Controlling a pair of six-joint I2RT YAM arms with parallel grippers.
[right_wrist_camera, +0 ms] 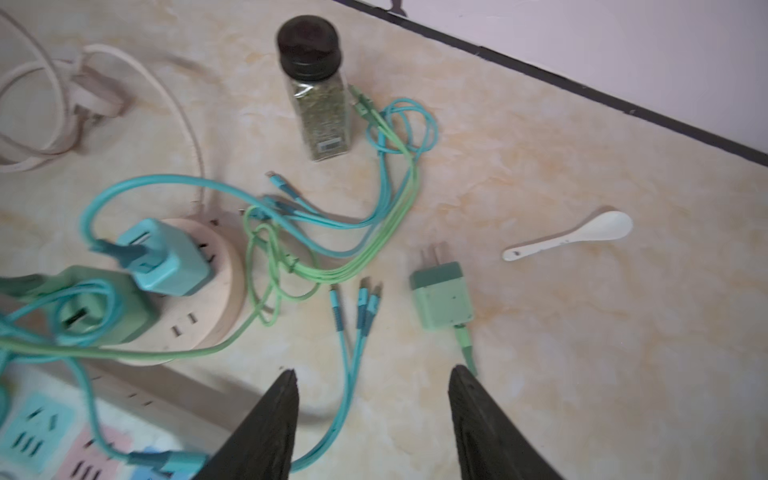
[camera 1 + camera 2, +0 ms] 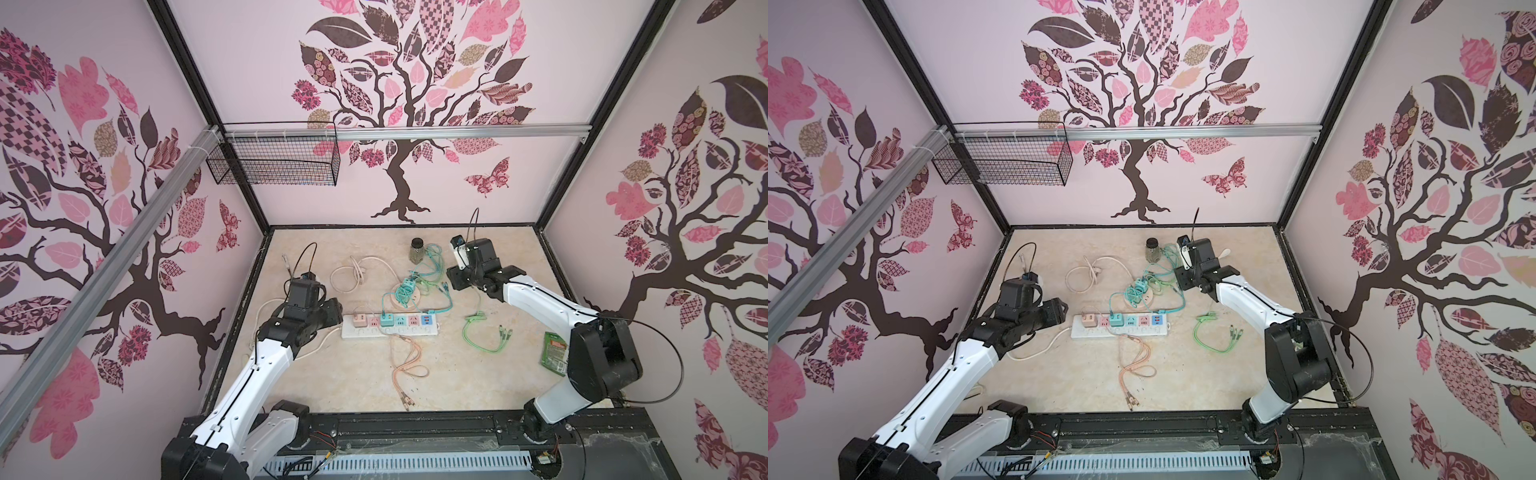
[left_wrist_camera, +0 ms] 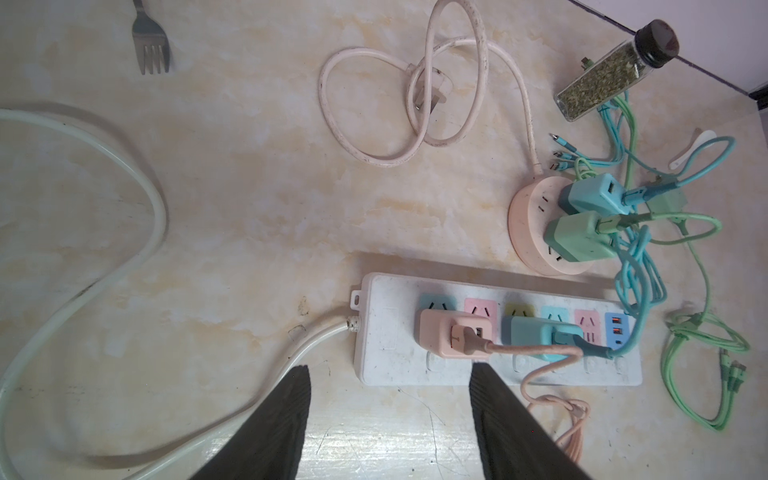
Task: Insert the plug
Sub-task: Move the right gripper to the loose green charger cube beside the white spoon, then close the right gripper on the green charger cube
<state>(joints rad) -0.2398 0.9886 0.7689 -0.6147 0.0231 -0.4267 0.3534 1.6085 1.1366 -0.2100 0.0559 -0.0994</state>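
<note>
- Two arms are seen: the left arm (image 2: 266, 365) and the right arm (image 2: 540, 303).
- One white power strip (image 3: 386, 332) lies mid-tabletop, with six coloured panels. Two adapters are seated in it: one pink adapter (image 3: 440, 336) and one teal adapter (image 3: 536, 336).
- One round pink socket hub (image 3: 528, 216) is placed just behind the strip. It carries two more adapters: a teal one (image 3: 590, 195) and a green one (image 3: 577, 237).
- The loose green plug (image 1: 442, 297) is laid flat on the bare tabletop (image 2: 332, 382), in no socket. Its two prongs are pointed away from the right jaws.
- One spice jar (image 1: 320, 95), one white spoon (image 1: 582, 235), one fork (image 3: 151, 41) and one green packet (image 2: 555, 353) are also counted.
- The left jaws are held wide apart over the corded end of the strip, and nothing is gripped.
- The right jaws are spread apart above the tabletop near the loose green plug, and nothing is gripped.
- Open tabletop is left between the loose green plug and the spoon, and along the front edge.
- The loose green plug cannot be made out in either top view.
- The tangled teal and green cables cannot be counted, and the strip is blurred in the right wrist view.
</note>
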